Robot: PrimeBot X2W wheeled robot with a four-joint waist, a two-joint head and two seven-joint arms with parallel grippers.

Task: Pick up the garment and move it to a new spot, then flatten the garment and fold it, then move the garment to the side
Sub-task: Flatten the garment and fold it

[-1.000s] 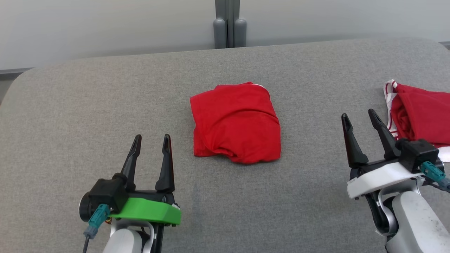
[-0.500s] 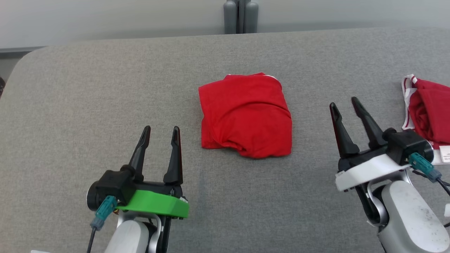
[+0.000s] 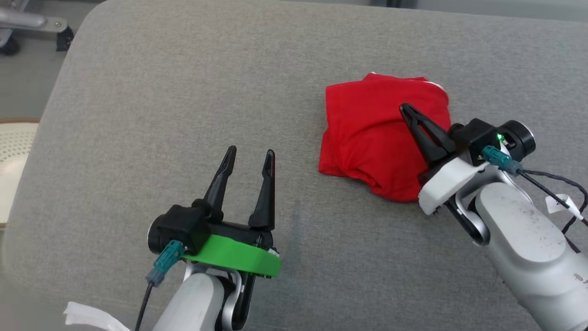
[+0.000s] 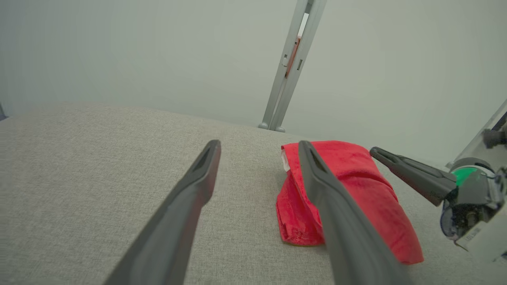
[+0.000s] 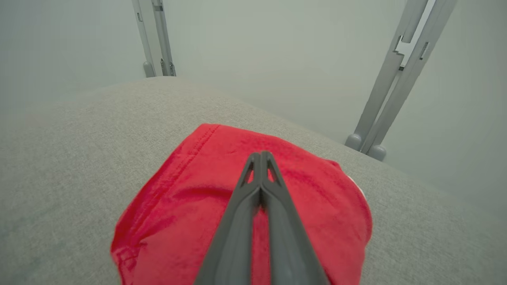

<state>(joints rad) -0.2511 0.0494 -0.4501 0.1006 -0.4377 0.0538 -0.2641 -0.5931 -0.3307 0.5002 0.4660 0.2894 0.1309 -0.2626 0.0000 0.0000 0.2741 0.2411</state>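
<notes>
Red garment (image 3: 367,133) lies beneath the right gripper (image 3: 404,108), jaws closed, empty; left gripper (image 3: 251,151) jaws spread, empty.

Readable text: none you can make out
Cable tag (image 3: 557,202): white, print too small for you to read

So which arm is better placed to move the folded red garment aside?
Right. The right gripper hangs over the garment, fingers shut, tips above its middle. The left gripper is open over bare table, apart from the garment.
</notes>
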